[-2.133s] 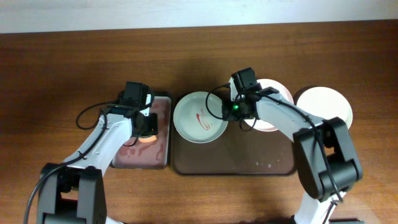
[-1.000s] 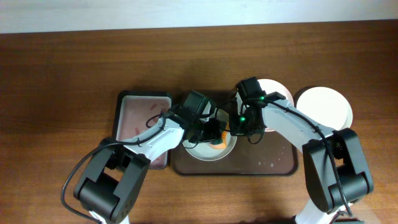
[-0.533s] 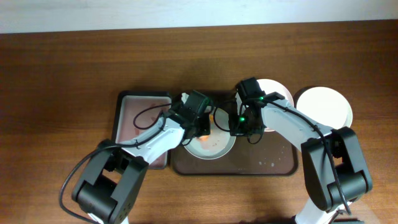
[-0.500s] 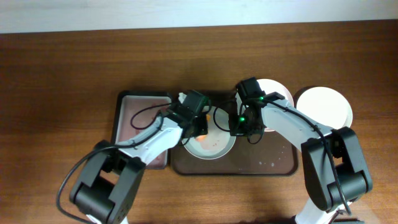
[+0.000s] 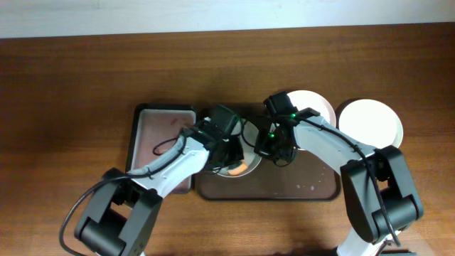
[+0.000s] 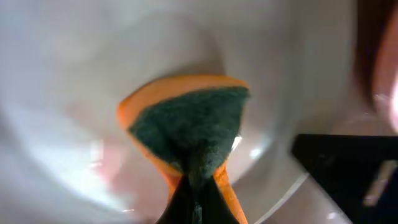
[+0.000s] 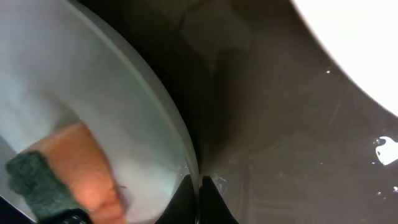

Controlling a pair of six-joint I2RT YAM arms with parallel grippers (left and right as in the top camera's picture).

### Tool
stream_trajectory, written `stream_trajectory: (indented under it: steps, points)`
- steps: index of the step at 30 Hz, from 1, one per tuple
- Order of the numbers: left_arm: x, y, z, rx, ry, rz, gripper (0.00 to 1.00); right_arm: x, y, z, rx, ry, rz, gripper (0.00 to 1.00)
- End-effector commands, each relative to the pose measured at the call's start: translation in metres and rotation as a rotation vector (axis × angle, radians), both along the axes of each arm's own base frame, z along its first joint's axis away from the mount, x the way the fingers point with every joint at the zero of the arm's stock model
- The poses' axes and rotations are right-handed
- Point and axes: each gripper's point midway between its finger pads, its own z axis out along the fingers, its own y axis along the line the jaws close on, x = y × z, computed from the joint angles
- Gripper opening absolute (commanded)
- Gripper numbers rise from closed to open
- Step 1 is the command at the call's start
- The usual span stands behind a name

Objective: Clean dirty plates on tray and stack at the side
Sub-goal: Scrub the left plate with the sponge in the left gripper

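Note:
The mint plate (image 5: pixel 249 158) lies at the left end of the dark brown tray (image 5: pixel 284 188), mostly hidden under both arms. My left gripper (image 5: pixel 233 163) is shut on an orange sponge with a green scouring face (image 6: pixel 186 121) and presses it on the plate's inside (image 6: pixel 68 62). Faint pink smears show beside the sponge. My right gripper (image 7: pixel 199 186) is shut on the plate's right rim (image 7: pixel 177 118); it also shows in the overhead view (image 5: pixel 264 147). The pinkish plate (image 5: pixel 316 107) sits at the tray's back right. The white plate (image 5: pixel 371 121) lies on the table right of the tray.
A smaller pinkish-grey tray (image 5: pixel 158 139) stands just left of the dark tray, under my left arm. Small wet spots mark the dark tray's floor (image 7: pixel 385 146). Bare wooden table surrounds both trays.
My left gripper has brought the sponge from over the pinkish-grey tray onto the plate's lower part. My right gripper has kept its hold on the rim and shifted slightly toward the front.

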Motion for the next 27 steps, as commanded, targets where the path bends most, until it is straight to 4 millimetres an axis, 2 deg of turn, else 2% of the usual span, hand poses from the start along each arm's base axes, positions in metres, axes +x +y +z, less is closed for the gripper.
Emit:
stream_trajectory:
  steps: [1,3,4,6,8,10,13,16,19,21,24,27]
  points:
    - [-0.003,-0.021,0.000,-0.045,-0.008,0.028,0.00,-0.002,0.005,0.001,0.012,0.009,-0.017,0.04]
    - [-0.002,-0.018,-0.010,-0.011,-0.002,0.079,0.00,-0.002,0.005,0.001,0.012,0.010,-0.017,0.04]
    - [0.001,-0.010,-0.018,0.034,-0.007,0.111,0.00,-0.002,0.005,0.001,0.012,0.010,-0.017,0.04]
    - [0.006,0.004,-0.023,0.102,-0.028,0.145,0.00,-0.002,0.005,0.001,0.012,0.009,-0.017,0.04]
    - [0.011,0.026,-0.025,0.182,-0.050,0.187,0.00,-0.002,0.005,0.001,0.012,0.009,-0.017,0.04]
    - [0.011,0.038,-0.027,0.227,-0.046,0.195,0.00,-0.002,0.005,0.001,0.012,0.009,-0.016,0.04]
    - [0.012,0.047,-0.023,0.274,-0.073,0.108,0.00,-0.003,0.004,0.001,0.011,0.011,-0.016,0.04]
    - [0.033,0.065,-0.005,0.415,-0.234,-0.012,0.00,-0.005,0.003,0.000,0.003,0.015,-0.002,0.04]
    - [0.052,0.071,0.003,0.498,-0.337,-0.197,0.00,-0.005,0.003,0.000,0.000,-0.009,0.067,0.04]
    - [0.056,0.078,0.011,0.482,-0.337,-0.182,0.00,-0.004,0.001,-0.001,-0.015,-0.035,0.129,0.04]
    - [0.060,0.078,0.039,0.391,-0.372,-0.155,0.00,0.003,-0.004,0.003,-0.052,-0.096,0.215,0.04]
    - [0.063,0.083,0.077,0.341,-0.447,-0.140,0.00,0.014,-0.006,0.025,-0.086,-0.186,0.323,0.04]
